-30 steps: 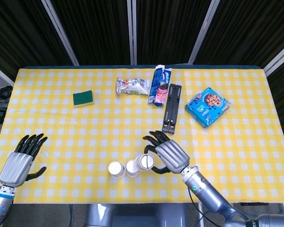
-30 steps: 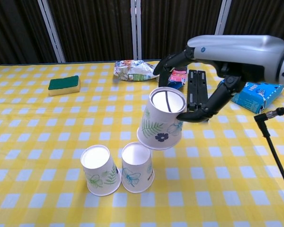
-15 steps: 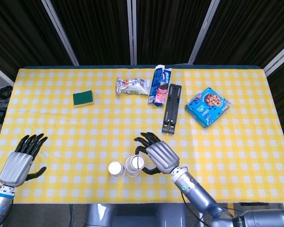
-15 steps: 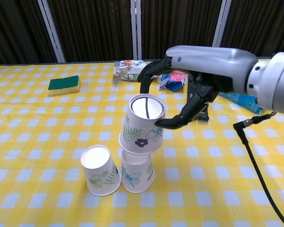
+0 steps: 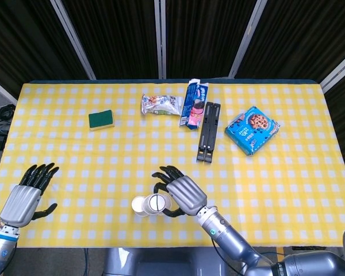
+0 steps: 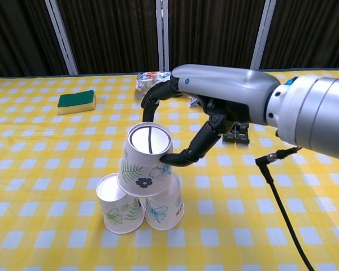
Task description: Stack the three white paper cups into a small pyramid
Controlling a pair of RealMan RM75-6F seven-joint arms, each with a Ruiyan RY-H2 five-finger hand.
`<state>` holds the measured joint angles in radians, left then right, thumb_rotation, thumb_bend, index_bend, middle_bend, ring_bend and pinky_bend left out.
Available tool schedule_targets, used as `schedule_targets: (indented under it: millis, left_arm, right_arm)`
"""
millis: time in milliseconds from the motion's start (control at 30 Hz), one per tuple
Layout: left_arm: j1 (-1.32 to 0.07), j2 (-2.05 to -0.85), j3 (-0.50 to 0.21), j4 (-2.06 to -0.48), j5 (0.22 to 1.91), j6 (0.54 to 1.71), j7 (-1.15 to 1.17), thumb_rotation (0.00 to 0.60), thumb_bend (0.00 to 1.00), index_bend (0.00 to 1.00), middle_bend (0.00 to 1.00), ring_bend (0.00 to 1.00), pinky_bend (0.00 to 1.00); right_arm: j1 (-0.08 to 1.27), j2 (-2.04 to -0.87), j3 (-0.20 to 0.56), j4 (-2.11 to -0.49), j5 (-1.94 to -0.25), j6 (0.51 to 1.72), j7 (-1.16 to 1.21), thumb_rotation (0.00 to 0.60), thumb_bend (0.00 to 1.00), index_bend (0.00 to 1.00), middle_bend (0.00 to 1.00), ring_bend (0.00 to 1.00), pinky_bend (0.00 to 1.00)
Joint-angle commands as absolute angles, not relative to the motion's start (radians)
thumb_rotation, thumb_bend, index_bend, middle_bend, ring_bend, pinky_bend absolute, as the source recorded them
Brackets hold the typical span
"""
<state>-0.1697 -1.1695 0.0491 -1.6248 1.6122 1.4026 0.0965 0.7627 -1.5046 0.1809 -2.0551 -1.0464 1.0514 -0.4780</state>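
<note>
Two white paper cups with floral prints stand upside down side by side near the table's front edge: the left cup (image 6: 117, 210) and the right cup (image 6: 166, 210). My right hand (image 6: 183, 118) holds the third cup (image 6: 144, 159) upside down, tilted, just above the gap between the two. In the head view the held cup (image 5: 157, 202) hides the right base cup; the left base cup (image 5: 140, 205) peeks out beside it, with my right hand (image 5: 181, 194) behind. My left hand (image 5: 24, 198) hovers open at the table's front left, empty.
A green sponge (image 5: 101, 119), a snack bag (image 5: 160, 105), a blue wrapper (image 5: 195, 103), a black folding object (image 5: 209, 131) and a blue cookie box (image 5: 252, 130) lie across the far half of the yellow checked table (image 5: 92, 167). A black cable (image 6: 282, 197) trails from my right arm.
My right hand carried the third cup leftward and down, from right of the pair to just above the two base cups. The left hand stayed still.
</note>
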Motion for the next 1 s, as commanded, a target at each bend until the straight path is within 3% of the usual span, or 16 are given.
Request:
schedule_targets:
  millis: [33, 767, 1000]
  left_arm:
    - [-0.17, -1.168, 0.049, -1.627, 1.61, 1.4, 0.096, 0.6, 0.24, 0.0, 0.0, 0.0, 0.0]
    - [-0.17, -1.161, 0.049, -1.632, 1.612, 1.396, 0.088, 0.6, 0.24, 0.0, 0.0, 0.0, 0.0]
    - [-0.172, -1.16, 0.048, -1.631, 1.609, 1.392, 0.083, 0.6, 0.24, 0.0, 0.0, 0.0, 0.0]
  right_arm:
    - [0.772, -1.511, 0.183, -2.049, -1.034, 1.052, -0.485, 0.6, 0.22, 0.58, 0.15, 0.0, 0.08]
    - [0.804, -1.579, 0.176, -1.989, -1.006, 1.076, -0.504, 0.6, 0.22, 0.58, 0.16, 0.0, 0.09]
    - [0.804, -1.603, 0.166, -1.975, -1.009, 1.1, -0.528, 0.6, 0.19, 0.5, 0.1, 0.0, 0.07]
